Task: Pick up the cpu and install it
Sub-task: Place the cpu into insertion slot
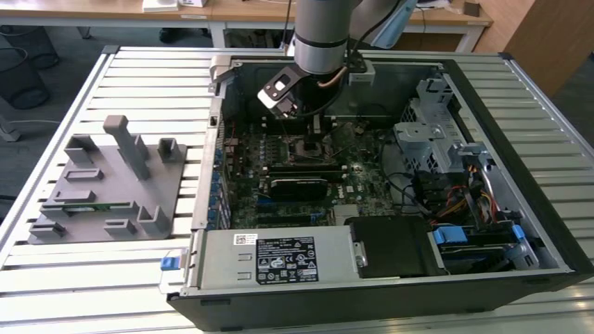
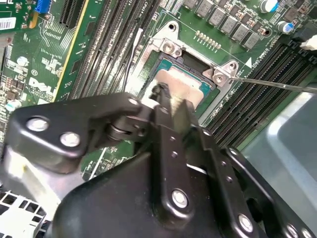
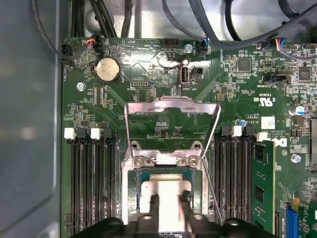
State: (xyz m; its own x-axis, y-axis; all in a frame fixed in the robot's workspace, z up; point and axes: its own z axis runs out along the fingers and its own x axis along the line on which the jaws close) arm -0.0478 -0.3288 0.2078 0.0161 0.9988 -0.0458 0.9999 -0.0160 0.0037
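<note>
Cpu (image 3: pixel 166 186) lies within socket (image 3: pixel 130 196) edges, load plate (image 3: pixel 171 102) raised beyond socket; gripper (image 3: pixel 169 199) right over cpu, grasp cannot be told.

We're in a robotics lab tucked into an office-like room: a robot arm (image 1: pixel 320 35) reaches down over a slatted metal workbench (image 1: pixel 55 278) carrying an open computer case (image 1: pixel 547 209). Its motherboard (image 1: pixel 243 181) is bared, with the cpu (image 3: pixel 166 191) in the open socket (image 3: pixel 163 161). Beside the case sits a grey parts fixture (image 1: pixel 102 181) full of moulded slots, and behind the bench run pale wooden desks (image 1: pixel 241 10) over grey-blue carpet (image 1: pixel 102 38), with a wire wastebasket (image 1: pixel 23 76) at the exterior view's left.
</note>
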